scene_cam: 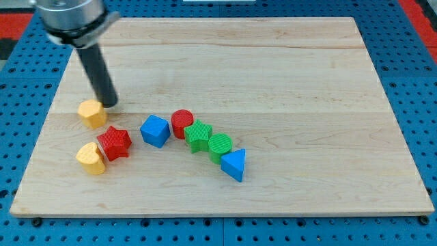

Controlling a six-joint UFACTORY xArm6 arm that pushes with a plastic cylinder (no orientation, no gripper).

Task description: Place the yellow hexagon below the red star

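Observation:
The yellow hexagon (92, 113) lies near the board's left edge, up and to the left of the red star (115, 142). My tip (109, 104) stands just to the upper right of the hexagon, touching or almost touching it. A yellow heart (91, 158) rests against the red star's lower left side.
A blue cube (155, 130), a red cylinder (181, 123), a green star (198, 135), a green cylinder (220, 146) and a blue triangle (234, 165) run in a line down toward the view's right. The wooden board (273, 68) lies on a blue pegboard.

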